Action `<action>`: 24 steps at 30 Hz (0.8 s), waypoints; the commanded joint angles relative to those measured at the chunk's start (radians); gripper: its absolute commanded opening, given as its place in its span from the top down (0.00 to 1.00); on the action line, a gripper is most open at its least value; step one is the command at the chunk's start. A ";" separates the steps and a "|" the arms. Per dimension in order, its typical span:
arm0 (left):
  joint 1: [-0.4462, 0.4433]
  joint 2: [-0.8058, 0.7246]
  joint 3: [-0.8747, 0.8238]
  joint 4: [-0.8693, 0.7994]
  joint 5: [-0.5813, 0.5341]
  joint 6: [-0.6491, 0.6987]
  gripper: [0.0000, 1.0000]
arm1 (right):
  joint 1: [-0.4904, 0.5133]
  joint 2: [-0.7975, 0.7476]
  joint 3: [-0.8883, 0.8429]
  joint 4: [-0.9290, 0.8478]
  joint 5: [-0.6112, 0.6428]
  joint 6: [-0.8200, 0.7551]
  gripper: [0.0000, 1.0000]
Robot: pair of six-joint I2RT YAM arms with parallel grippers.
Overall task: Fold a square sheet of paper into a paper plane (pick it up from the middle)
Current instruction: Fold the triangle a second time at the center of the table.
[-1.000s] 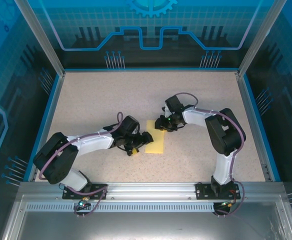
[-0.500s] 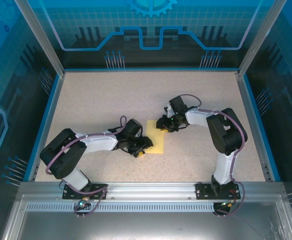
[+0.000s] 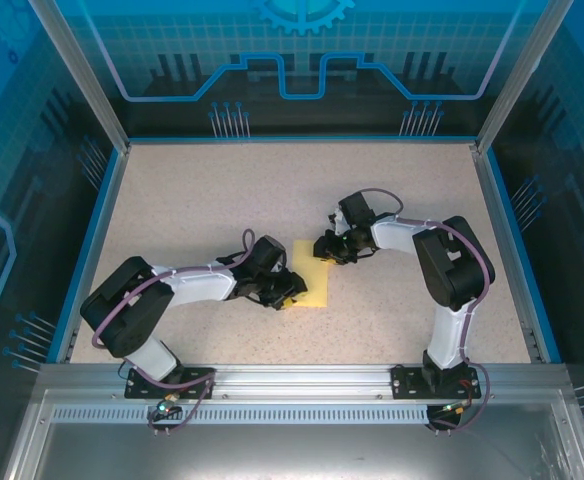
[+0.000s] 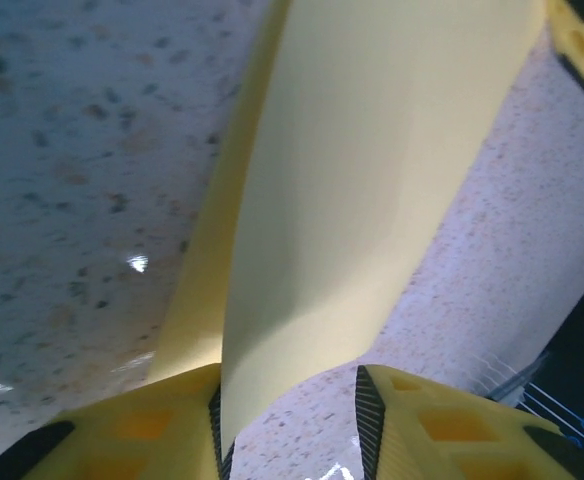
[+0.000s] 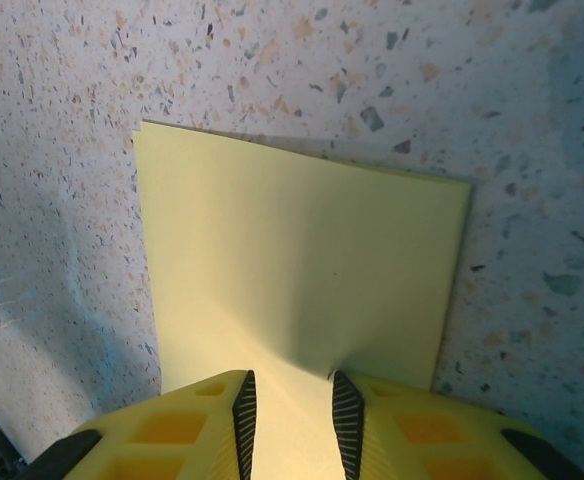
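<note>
Fingers (image 4: 162, 435) of the left gripper (image 4: 290, 395) are held apart. A raised flap of the square sheet of paper (image 4: 352, 200) stands between them, against one pad, and bare bench (image 4: 62, 150) is visible beside the other pad. The rest of the sheet is laid flat on the bench ahead of the right gripper (image 5: 290, 390), whose jaws are set narrowly apart over its near edge. A clamp on the sheet cannot be confirmed.

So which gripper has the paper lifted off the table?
The left gripper: the square sheet of paper rises in a curled flap between its fingers. At the right gripper it lies flat.
</note>
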 commanded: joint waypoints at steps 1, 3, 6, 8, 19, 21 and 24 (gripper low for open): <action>-0.005 -0.026 0.019 0.084 0.052 0.018 0.62 | -0.016 0.036 -0.034 -0.056 0.065 -0.002 0.70; -0.005 -0.023 0.031 0.112 0.066 0.028 0.62 | -0.014 0.037 -0.036 -0.059 0.069 -0.004 0.71; -0.005 -0.011 0.059 0.147 0.087 0.043 0.62 | -0.011 0.043 -0.038 -0.062 0.073 -0.005 0.72; -0.005 0.002 0.077 0.160 0.091 0.054 0.62 | -0.010 0.047 -0.042 -0.063 0.072 -0.005 0.72; -0.006 0.146 0.149 0.244 0.114 0.078 0.55 | -0.023 0.007 -0.047 -0.050 0.023 -0.002 0.72; -0.005 0.153 0.143 0.251 0.107 0.078 0.55 | -0.037 -0.032 -0.048 -0.041 -0.009 -0.005 0.71; -0.006 0.151 0.133 0.249 0.101 0.084 0.57 | -0.063 -0.106 -0.059 -0.023 -0.059 -0.020 0.68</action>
